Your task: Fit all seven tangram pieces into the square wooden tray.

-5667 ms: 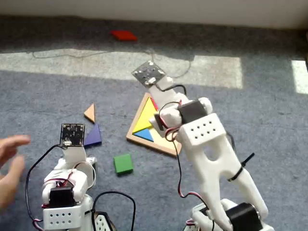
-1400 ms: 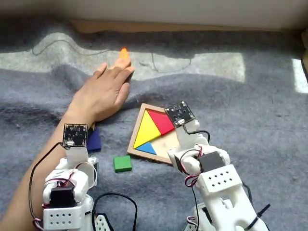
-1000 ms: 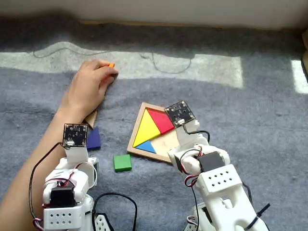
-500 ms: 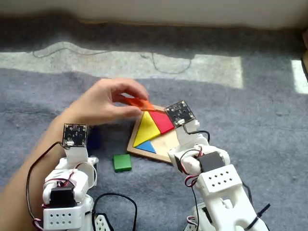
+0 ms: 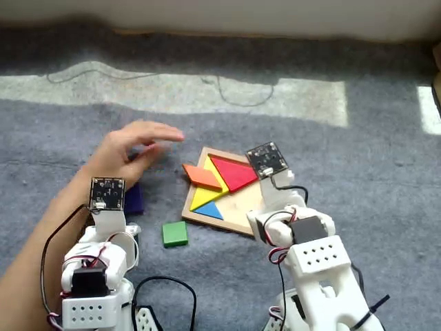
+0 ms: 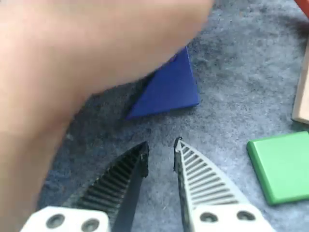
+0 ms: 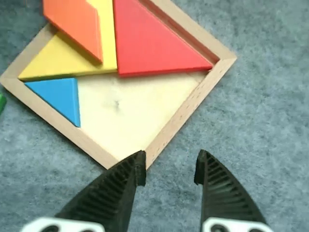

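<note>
- Well, from the high view: the tray (image 5: 219, 221) lies on the grey surface (image 5: 365, 158) ahead of my right arm. The red triangle (image 5: 236, 172), yellow triangle (image 5: 204, 196) and light blue triangle (image 5: 211, 209) are seated in it. The orange piece (image 5: 201, 175) lies across the tray's left rim and partly on the yellow triangle, so I judge it not yet fitted. The green square (image 5: 175, 234) and dark blue triangle (image 5: 134, 198) lie outside the tray, near my left arm. A person's hand (image 5: 131, 148) hovers just beyond the dark blue one.
- Left wrist view: my left jaws are slightly parted, hold nothing and point toward the dark blue triangle. The person's hand and forearm cover part of that triangle here, so I judge the reach blocked. The green square sits off to one side, free to take.
- Right wrist view: my right jaws are spread and empty, just short of the tray's near corner. Bare tray floor shows beside the light blue triangle. The next move, I judge, calls for settling the orange piece flat or fetching the green square, minding the raised rim.
</note>
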### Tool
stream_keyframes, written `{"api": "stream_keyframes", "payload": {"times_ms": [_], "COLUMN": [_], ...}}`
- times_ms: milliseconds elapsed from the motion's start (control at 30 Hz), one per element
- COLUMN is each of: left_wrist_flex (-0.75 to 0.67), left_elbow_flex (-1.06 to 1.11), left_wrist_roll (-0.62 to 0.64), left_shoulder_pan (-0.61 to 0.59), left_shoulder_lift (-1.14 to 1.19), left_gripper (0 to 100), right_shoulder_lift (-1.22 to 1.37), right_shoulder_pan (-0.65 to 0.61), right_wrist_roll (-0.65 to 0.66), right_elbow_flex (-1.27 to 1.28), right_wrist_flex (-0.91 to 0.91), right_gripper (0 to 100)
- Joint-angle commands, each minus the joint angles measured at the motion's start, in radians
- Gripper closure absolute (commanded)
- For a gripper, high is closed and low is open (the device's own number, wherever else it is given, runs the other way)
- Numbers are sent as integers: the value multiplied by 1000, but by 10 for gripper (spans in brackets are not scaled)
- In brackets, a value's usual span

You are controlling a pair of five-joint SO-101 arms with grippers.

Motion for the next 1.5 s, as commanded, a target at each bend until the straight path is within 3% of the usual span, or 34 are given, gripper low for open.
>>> {"api": "stream_keyframes", "payload": {"times_ms": [0,1233,1467], "left_wrist_flex": [5,5,5], "left_elbow_flex": [21,21,21], "left_wrist_roll": [-5,-5,-5], "left_shoulder_pan": [10,7,7], "left_shoulder_lift": [4,4,4], "left_gripper": [888,888,888], "right_shoulder_lift": [-24,-22,15], "right_shoulder_pan": [81,58,30], "right_wrist_roll": [0,-9,-192], "right_elbow_flex": [-15,-5,-163], "right_wrist_flex": [-24,-24,-41], "right_gripper": [828,828,828]}}
